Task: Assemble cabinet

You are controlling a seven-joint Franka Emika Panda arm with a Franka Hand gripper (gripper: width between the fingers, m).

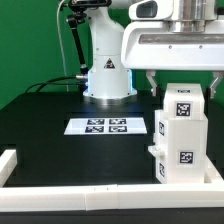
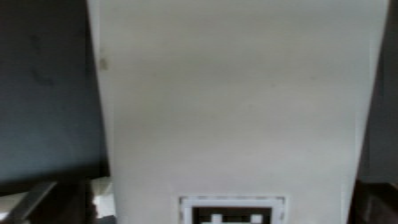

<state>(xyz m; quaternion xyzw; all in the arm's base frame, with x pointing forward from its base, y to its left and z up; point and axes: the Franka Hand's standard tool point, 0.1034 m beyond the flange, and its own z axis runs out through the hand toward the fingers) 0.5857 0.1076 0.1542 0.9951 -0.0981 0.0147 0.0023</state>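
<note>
The white cabinet [image 1: 183, 135] stands upright on the black table at the exterior view's right, close to the front rail. It bears black-and-white tags on its top and front. My gripper [image 1: 182, 84] hangs right over the cabinet's top, with one finger [image 1: 150, 82] on each side of it and a gap to the walls. The jaws are open and hold nothing. In the wrist view a white face of the cabinet [image 2: 231, 100] fills most of the frame, with a tag at its edge. The fingertips do not show clearly there.
The marker board [image 1: 108, 125] lies flat mid-table. A long low white rail [image 1: 100, 196] runs along the front edge and turns up at the exterior view's left [image 1: 8, 165]. The robot's white base [image 1: 107, 75] stands at the back.
</note>
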